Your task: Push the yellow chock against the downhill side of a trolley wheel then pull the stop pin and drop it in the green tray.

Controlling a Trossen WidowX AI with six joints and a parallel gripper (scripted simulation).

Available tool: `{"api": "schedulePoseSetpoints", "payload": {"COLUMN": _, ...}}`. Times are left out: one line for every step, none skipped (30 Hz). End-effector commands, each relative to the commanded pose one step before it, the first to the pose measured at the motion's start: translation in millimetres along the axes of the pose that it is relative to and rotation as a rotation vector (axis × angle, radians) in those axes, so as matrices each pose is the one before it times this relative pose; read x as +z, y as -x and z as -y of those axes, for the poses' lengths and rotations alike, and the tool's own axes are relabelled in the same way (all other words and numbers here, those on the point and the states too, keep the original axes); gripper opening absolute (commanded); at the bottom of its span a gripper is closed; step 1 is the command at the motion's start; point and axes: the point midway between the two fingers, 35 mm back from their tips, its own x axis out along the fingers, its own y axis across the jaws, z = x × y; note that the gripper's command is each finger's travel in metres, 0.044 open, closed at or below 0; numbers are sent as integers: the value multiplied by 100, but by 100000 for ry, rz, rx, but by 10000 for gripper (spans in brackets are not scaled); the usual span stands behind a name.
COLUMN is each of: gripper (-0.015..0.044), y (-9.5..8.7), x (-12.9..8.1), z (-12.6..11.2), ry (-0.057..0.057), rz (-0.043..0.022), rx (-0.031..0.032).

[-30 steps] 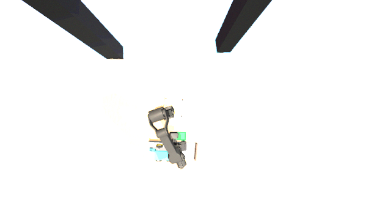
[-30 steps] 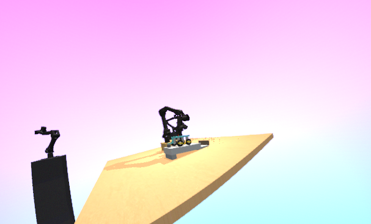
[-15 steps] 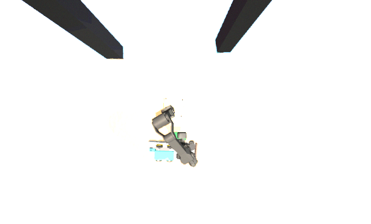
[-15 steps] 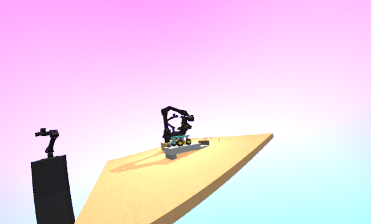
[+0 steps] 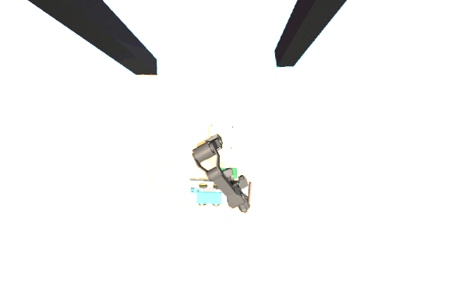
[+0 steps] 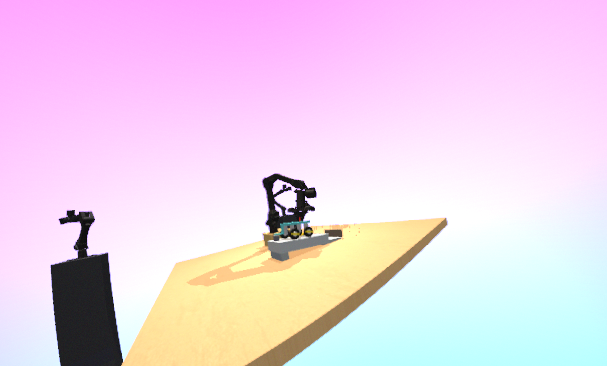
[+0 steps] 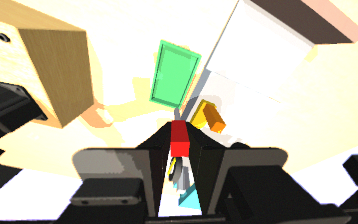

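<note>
While your black parallel-jaw gripper (image 7: 180, 150) clamps the red-headed stop pin (image 7: 180, 137) | pin short of flat green tray (image 7: 174, 75) | yellow orange-handled chock (image 7: 207, 116) beside tray, wheel contact unclear | left: carry, release, retreat.

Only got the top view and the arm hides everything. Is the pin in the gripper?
Observer: Yes. In the wrist view the gripper is shut on the pin's red head.
Operator: Over the tray?
Observer: No. The green tray lies ahead of the fingertips, beyond the pin.
Operator: Trolley?
Observer: In the exterior view the trolley sits on the grey ramp.
</note>
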Motion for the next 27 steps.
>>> {"api": "schedulePoseSetpoints", "payload": {"gripper": 0, "y": 240, "x": -76, "z": -48, "ry": 10027, "rz": 2290, "rx": -2241}}
{"api": "schedulePoseSetpoints", "payload": {"gripper": 0, "y": -4, "x": -18, "z": -12, "ry": 3069, "rz": 506, "rx": -258}}
{"api": "schedulePoseSetpoints", "payload": {"gripper": 0, "y": -4, "x": -18, "z": -12, "ry": 3070, "rz": 495, "rx": -277}}
{"api": "schedulePoseSetpoints", "payload": {"gripper": 0, "y": -3, "x": -18, "z": -12, "ry": 3072, "rz": 484, "rx": -296}}
{"api": "schedulePoseSetpoints", "payload": {"gripper": 0, "y": -3, "x": -17, "z": -12, "ry": 3073, "rz": 472, "rx": -315}}
{"api": "schedulePoseSetpoints", "payload": {"gripper": 0, "y": -4, "x": -18, "z": -12, "ry": 3069, "rz": 492, "rx": -277}}
{"api": "schedulePoseSetpoints", "payload": {"gripper": 0, "y": -4, "x": -17, "z": -12, "ry": 3070, "rz": 481, "rx": -296}}
{"api": "schedulePoseSetpoints", "payload": {"gripper": 0, "y": -3, "x": -17, "z": -13, "ry": 3071, "rz": 469, "rx": -315}}
{"api": "schedulePoseSetpoints", "payload": {"gripper": 0, "y": -3, "x": -16, "z": -13, "ry": 3073, "rz": 456, "rx": -333}}
{"api": "schedulePoseSetpoints", "payload": {"gripper": 0, "y": -4, "x": -17, "z": -13, "ry": 3070, "rz": 476, "rx": -300}}
{"api": "schedulePoseSetpoints", "payload": {"gripper": 0, "y": -3, "x": -16, "z": -13, "ry": 3071, "rz": 464, "rx": -318}}
{"api": "schedulePoseSetpoints", "payload": {"gripper": 0, "y": -3, "x": -16, "z": -13, "ry": 3073, "rz": 451, "rx": -336}}
{"api": "schedulePoseSetpoints", "payload": {"gripper": 0, "y": -2, "x": -16, "z": -13, "ry": 3074, "rz": 437, "rx": -354}}
{"api": "schedulePoseSetpoints", "payload": {"gripper": 0, "y": -4, "x": -16, "z": -14, "ry": 3070, "rz": 454, "rx": -336}}
{"api": "schedulePoseSetpoints", "payload": {"gripper": 0, "y": -3, "x": -15, "z": -14, "ry": 3071, "rz": 440, "rx": -353}}
{"api": "schedulePoseSetpoints", "payload": {"gripper": 0, "y": -2, "x": -15, "z": -14, "ry": 3072, "rz": 426, "rx": -370}}
{"api": "schedulePoseSetpoints", "payload": {"gripper": 0, "y": -2, "x": -15, "z": -14, "ry": 3073, "rz": 411, "rx": -386}}
{"api": "schedulePoseSetpoints", "payload": {"gripper": 0, "y": -1, "x": -14, "z": -14, "ry": 3074, "rz": 395, "rx": -402}}
{"api": "schedulePoseSetpoints", "payload": {"gripper": 0, "y": -1, "x": -14, "z": -14, "ry": 3075, "rz": 379, "rx": -417}}
{"api": "schedulePoseSetpoints", "payload": {"gripper": 0, "y": 0, "x": -14, "z": -15, "ry": 3076, "rz": 362, "rx": -432}}
{"api": "schedulePoseSetpoints", "payload": {"gripper": 0, "y": 0, "x": -13, "z": -15, "ry": 3077, "rz": 345, "rx": -445}}
{"api": "schedulePoseSetpoints", "payload": {"gripper": 0, "y": 1, "x": -13, "z": -15, "ry": 3078, "rz": 327, "rx": -458}}
{"api": "schedulePoseSetpoints", "payload": {"gripper": 0, "y": 2, "x": -13, "z": -15, "ry": 3079, "rz": 309, "rx": -471}}
{"api": "schedulePoseSetpoints", "payload": {"gripper": 0, "y": 2, "x": -12, "z": -15, "ry": 3080, "rz": 290, "rx": -482}}
{"api": "schedulePoseSetpoints", "payload": {"gripper": 0, "y": 3, "x": -12, "z": -15, "ry": 3081, "rz": 271, "rx": -493}}
{"api": "schedulePoseSetpoints", "payload": {"gripper": 0, "y": 3, "x": -12, "z": -16, "ry": 3082, "rz": 251, "rx": -504}}
{"api": "schedulePoseSetpoints", "payload": {"gripper": 0, "y": 4, "x": -11, "z": -16, "ry": 3084, "rz": 231, "rx": -513}}
